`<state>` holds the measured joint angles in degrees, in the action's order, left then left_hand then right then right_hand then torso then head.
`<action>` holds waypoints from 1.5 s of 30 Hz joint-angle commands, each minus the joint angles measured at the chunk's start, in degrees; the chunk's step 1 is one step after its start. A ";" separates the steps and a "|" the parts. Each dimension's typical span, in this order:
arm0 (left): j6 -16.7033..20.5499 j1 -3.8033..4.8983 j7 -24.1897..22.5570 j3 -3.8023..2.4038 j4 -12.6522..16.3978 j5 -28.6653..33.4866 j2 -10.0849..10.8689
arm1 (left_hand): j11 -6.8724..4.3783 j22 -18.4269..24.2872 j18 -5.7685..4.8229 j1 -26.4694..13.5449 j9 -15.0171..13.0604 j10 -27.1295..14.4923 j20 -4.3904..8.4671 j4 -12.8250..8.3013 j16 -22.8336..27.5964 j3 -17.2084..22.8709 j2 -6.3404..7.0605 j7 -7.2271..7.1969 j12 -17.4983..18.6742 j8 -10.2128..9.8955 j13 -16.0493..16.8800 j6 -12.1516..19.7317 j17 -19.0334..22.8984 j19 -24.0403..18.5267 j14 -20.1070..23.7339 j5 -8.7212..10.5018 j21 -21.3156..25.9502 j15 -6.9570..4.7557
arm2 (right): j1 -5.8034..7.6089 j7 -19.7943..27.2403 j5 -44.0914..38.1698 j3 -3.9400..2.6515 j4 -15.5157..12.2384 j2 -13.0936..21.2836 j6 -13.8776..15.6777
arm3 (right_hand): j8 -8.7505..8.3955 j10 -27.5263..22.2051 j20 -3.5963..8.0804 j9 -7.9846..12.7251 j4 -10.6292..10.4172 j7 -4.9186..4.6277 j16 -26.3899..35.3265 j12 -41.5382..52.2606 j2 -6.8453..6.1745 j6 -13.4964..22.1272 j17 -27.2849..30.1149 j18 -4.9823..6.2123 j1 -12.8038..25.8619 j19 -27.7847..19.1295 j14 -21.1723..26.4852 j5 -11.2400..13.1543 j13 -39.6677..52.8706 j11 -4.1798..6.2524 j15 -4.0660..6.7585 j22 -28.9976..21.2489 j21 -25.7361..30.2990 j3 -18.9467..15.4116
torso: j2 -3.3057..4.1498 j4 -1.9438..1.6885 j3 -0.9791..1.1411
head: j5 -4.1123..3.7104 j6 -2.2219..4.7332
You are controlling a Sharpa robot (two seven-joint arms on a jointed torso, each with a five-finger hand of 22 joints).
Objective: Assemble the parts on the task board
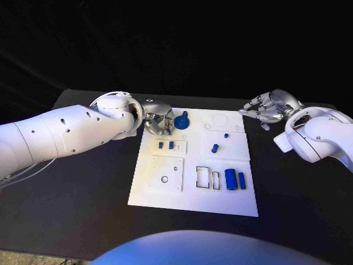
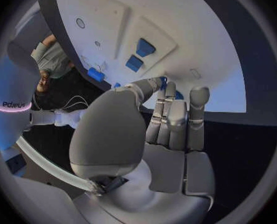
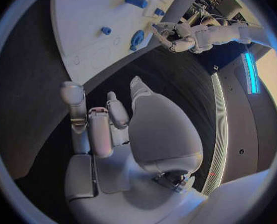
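Two hands at the task board: left hand hovers beside the round blue part at its far-left corner, likely to seat it; right hand hovers off-board, released, keeping clear.

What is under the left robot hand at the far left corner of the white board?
The left robot hand hangs over the white task board beside a round blue part; the board surface beneath its fingers is covered.

Two glossy white arms, the left arm dotted with small dark screw holes. Each ends in a silver hand: left hand, right hand. Thin cables trail behind the left one.
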<state>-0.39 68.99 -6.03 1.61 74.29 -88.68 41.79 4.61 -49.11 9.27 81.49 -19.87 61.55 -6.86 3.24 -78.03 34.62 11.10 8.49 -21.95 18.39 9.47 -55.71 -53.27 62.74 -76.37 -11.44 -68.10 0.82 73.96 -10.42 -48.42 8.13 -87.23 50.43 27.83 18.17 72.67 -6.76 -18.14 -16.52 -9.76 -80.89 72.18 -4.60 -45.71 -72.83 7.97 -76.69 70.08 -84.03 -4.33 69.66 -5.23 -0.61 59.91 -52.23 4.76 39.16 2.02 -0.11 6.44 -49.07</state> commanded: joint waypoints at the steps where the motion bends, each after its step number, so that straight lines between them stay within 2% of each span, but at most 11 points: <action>1: -1.84 -0.03 0.26 0.03 0.01 0.37 -0.31 | 0.19 0.05 -0.55 -0.25 -0.04 0.31 0.01 -0.40 0.18 -0.08 0.35 0.04 0.26 -0.14 0.05 -0.14 0.05 -0.38 0.52 0.20 0.23 -0.05 | -0.03 0.21 -0.47 -0.01 -0.04 -0.06 0.02 | 0.40 -0.16 0.06 -0.07 -0.04 -0.03 0.13 -0.09 0.52 0.42 -0.07 0.32 0.06 -0.25 -1.13 -0.12 0.02 0.24 -0.06 0.07 0.17 -0.27 | -0.01 0.02 0.05 | -0.03 -0.17; 13: -2.64 -0.03 -0.02 0.11 0.16 0.53 -0.41 | 0.15 -0.18 -0.60 -0.22 -0.06 0.41 0.00 -0.43 0.15 -0.05 0.27 0.02 0.30 -0.15 0.09 -0.21 -0.08 -0.25 0.50 0.24 0.13 -0.05 | -0.03 0.17 -0.48 -0.01 -0.02 -0.02 -0.02 | 0.40 -0.16 0.06 -0.07 -0.04 -0.03 0.13 -0.09 0.52 0.42 -0.07 0.32 0.06 -0.25 -1.13 -0.12 0.02 0.24 -0.06 0.07 0.17 -0.27 | -0.02 -0.02 0.09 | -0.08 -0.35; 19: -3.09 -0.03 -0.14 0.16 0.45 0.98 -0.38 | 0.07 -0.24 -0.61 -0.03 -0.14 0.66 0.02 -0.62 0.16 0.01 0.17 -0.06 0.34 -0.14 0.18 -0.42 -0.06 -0.23 0.52 0.26 0.12 -0.10 | -0.03 0.18 -0.48 -0.01 -0.01 -0.03 -0.04 | 0.40 -0.16 0.06 -0.07 -0.04 -0.03 0.13 -0.09 0.52 0.42 -0.07 0.32 0.06 -0.25 -1.13 -0.12 0.02 0.24 -0.06 0.07 0.17 -0.27 | -0.03 0.00 0.02 | -0.10 -0.32; 38: -3.21 -0.03 0.44 0.19 0.69 1.03 -0.27 | -0.18 -0.88 -0.73 -0.21 -0.47 1.58 0.18 -0.81 -0.31 -0.35 0.09 -0.24 0.23 0.00 0.68 -1.18 -1.06 0.28 -0.06 0.33 -0.24 -0.31 | -0.03 0.24 -0.48 -0.01 -0.16 0.15 0.10 | 0.64 -0.18 0.10 -0.10 0.00 0.00 0.22 -0.12 0.63 0.47 0.03 0.34 0.09 -0.21 -1.15 -0.13 -0.11 0.28 -0.02 -0.01 0.37 -0.30 | -0.03 -0.03 -0.03 | -0.08 -0.32; 45: -2.71 -0.03 0.39 0.20 0.65 1.01 -0.27 | 0.07 -0.07 -0.63 -1.28 0.04 0.86 0.17 -0.42 -0.39 -0.51 0.70 0.08 1.37 -2.46 1.02 1.80 -0.89 -0.17 0.07 0.22 0.40 -0.12 | -0.03 0.26 -0.48 -0.01 -0.12 0.13 0.10 | 0.64 -0.18 0.10 -0.10 0.00 0.00 0.22 -0.12 0.63 0.47 0.03 0.34 0.09 -0.21 -1.15 -0.13 -0.11 0.28 -0.02 -0.01 0.37 -0.30 | -0.01 -0.03 -0.01 | -0.06 -0.28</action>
<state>-2.22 69.03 -5.46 1.75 74.79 -87.90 41.60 4.51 -49.16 9.27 80.66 -19.92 62.68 -6.87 2.60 -78.03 34.30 11.92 8.58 -20.70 16.06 10.56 -54.12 -54.20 62.75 -76.17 -11.32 -67.83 0.62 73.96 -10.40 -48.43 8.13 -87.31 50.57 27.86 18.62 72.67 -6.77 -18.18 -16.52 -9.76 -80.89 72.18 -4.60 -45.71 -72.79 7.97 -76.69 70.08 -84.03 -4.33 69.60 -5.23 -0.61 59.89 -52.23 4.76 39.14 1.98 -0.15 6.34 -49.38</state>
